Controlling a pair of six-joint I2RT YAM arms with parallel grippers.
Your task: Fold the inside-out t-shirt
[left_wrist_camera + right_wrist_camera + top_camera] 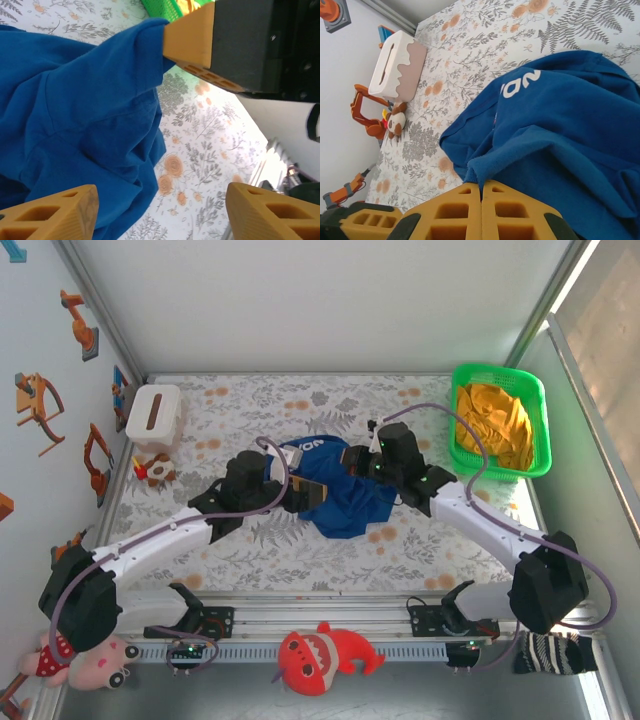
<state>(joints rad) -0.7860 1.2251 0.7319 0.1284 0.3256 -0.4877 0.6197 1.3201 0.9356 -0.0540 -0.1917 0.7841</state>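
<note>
A red shark toy (322,655) lies at the near edge, in front of the arm bases. Past it stretches the flowered bench (300,550), and the blue t-shirt (345,502) sits bunched in a heap at its middle, between the two arms, with white lettering showing on its far side.

The left tool (162,192) stands wide. Its fingers are well apart, the shirt's folds lie against the left one, and nothing is held between them. The right tool (481,187) is pinched tight on a fold of the t-shirt. The cloth edge is caught at the meeting fingertips and drawn up from the heap.

Farther back on the left, a small plush dog (157,470) sits just in front of a white tissue box (153,412). At the far right corner a green basket (498,370) holds an orange-yellow garment (492,425), well apart from the shirt.
</note>
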